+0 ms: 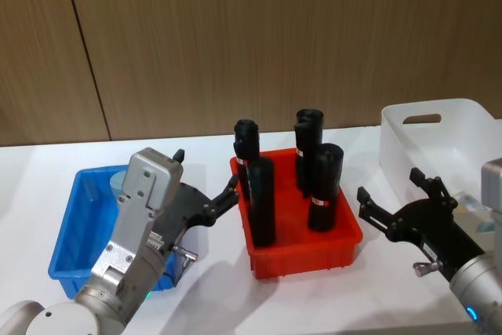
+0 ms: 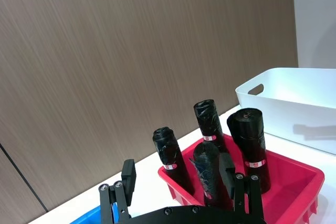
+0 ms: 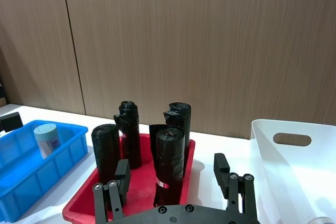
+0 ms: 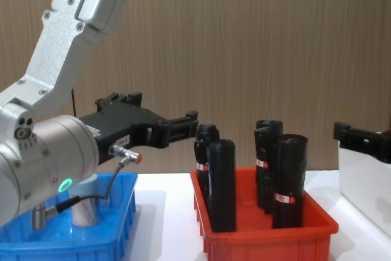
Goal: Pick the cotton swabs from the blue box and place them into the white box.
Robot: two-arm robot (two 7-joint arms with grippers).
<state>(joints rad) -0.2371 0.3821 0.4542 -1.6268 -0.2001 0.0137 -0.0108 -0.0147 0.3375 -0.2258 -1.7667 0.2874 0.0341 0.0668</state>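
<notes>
head view: your left gripper hangs over the right end of the blue box. its claw is spread wide and holds nothing, with the tips pointing toward the red tray. one cotton swab jar stands in the blue box toward its far side, half hidden behind the left arm. the red tray sits between the two boxes, with four black bottles upright in it. your right gripper is well above the white table, between the red tray and the white box. its claw is apart too, with nothing in it.

left wrist view: you see the left claw's fingers set well apart. the black bottles in the red tray are straight ahead, and the white box lies beyond them.

right wrist view: the right claw's fingers stand apart and empty. the cotton swab jar stands upright in the blue box with its pale lid on. the white box's handle cut-out is close beside the gripper.

chest view: the left gripper is held level above the blue box, well clear of the jar, which stands on the box's floor behind the arm's cable. a black part of the right gripper comes in at the right edge, just in front of the white box.
</notes>
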